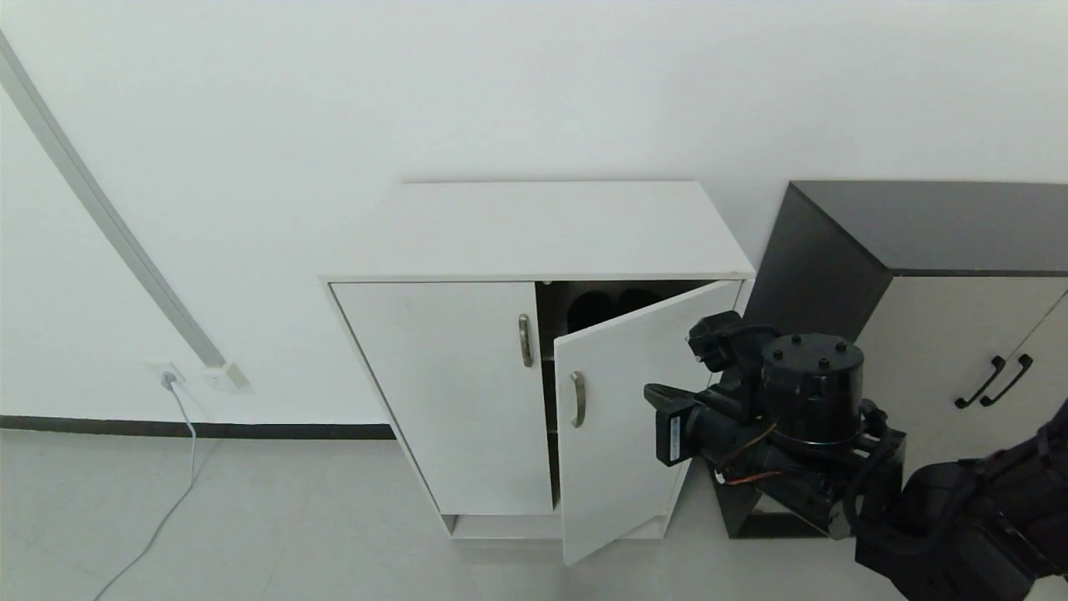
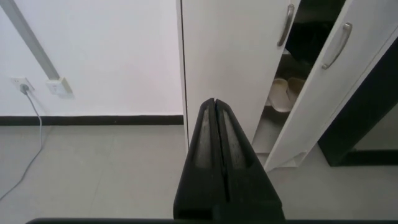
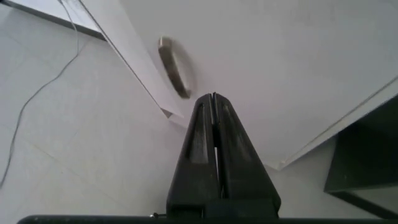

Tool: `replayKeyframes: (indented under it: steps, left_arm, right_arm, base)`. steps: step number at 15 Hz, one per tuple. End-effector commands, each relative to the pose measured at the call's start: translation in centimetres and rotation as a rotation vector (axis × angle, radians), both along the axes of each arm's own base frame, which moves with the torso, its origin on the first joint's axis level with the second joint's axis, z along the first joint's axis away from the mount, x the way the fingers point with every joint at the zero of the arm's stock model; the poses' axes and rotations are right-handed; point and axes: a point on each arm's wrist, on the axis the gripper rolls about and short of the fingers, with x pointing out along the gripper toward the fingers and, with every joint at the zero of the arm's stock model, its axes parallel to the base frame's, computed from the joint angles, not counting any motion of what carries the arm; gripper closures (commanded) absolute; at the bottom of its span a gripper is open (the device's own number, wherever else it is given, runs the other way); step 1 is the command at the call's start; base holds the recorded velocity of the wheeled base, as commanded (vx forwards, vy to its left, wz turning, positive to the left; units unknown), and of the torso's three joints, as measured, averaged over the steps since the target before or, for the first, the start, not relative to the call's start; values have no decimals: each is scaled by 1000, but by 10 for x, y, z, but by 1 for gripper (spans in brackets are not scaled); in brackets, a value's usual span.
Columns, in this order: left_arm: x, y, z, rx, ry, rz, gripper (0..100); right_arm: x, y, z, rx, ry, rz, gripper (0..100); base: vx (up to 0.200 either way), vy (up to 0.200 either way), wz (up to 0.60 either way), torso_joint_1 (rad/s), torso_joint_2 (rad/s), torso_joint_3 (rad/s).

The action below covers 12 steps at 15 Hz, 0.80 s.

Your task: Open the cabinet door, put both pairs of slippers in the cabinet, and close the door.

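The white cabinet (image 1: 551,229) stands against the wall, its left door (image 1: 442,392) closed and its right door (image 1: 622,417) swung partly open. A dark pair of slippers (image 1: 613,305) shows on the upper shelf through the gap. A beige pair of slippers (image 2: 286,93) lies on a lower shelf inside. My right gripper (image 1: 659,396) is shut and empty, its tip (image 3: 214,98) close to the outer face of the right door, beside the door handle (image 3: 174,68). My left gripper (image 2: 214,102) is shut and empty, out in front of the closed left door.
A dark-topped cabinet (image 1: 959,334) with black handles stands right beside the white one. A wall socket with a grey cable (image 1: 171,380) and a slanted conduit (image 1: 108,217) are at the left. Open floor (image 1: 250,517) lies in front and to the left.
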Motion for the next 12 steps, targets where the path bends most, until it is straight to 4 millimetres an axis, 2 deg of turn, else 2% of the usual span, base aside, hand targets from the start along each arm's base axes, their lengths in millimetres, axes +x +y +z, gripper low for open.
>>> replayKeyframes:
  steps: [1,7,12]
  left_arm:
    - [0,0,0,0,2,1,100]
    - [0,0,0,0,2,1,100]
    - [0,0,0,0,0,1,100]
  right_arm:
    - [-2,-1,3,5,-7,2,100]
    - [9,9,1,12,-15,0,100]
    - [36,25,-12,10,-12,-15,100]
  base:
    - [200,0,0,2,2,7]
    - [0,0,0,0,0,0]
    - [0,0,0,0,0,0]
